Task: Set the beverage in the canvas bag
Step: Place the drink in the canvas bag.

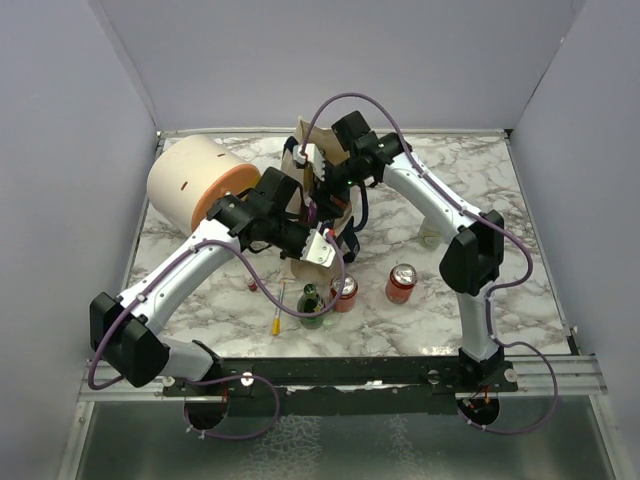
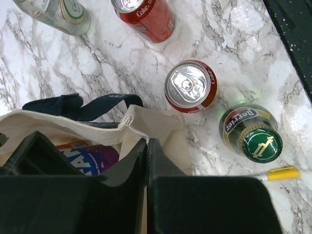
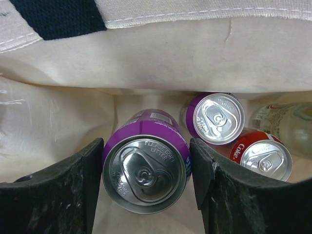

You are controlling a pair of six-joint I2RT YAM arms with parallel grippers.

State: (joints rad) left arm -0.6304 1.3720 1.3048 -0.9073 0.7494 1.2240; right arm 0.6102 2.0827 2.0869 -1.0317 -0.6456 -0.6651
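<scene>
Right gripper (image 3: 146, 165) clasps a purple can (image 3: 145, 183) inside the canvas bag (image 3: 195, 53), left gripper (image 2: 146, 146) pinching its rim; releasing seems next.

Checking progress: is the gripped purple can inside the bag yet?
Inside: the purple can sits between canvas bag walls, beside other cans.

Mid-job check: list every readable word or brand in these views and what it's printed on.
"Coke": far red can, left wrist view.
"Perrier": green bottle, neck label.
"PLEASE DON'T LITTER": lid of the purple can in the right gripper.
"Coke": red can inside the canvas bag.
Too small or blurred: lid of the second purple can, label of the clear bottle.
</scene>
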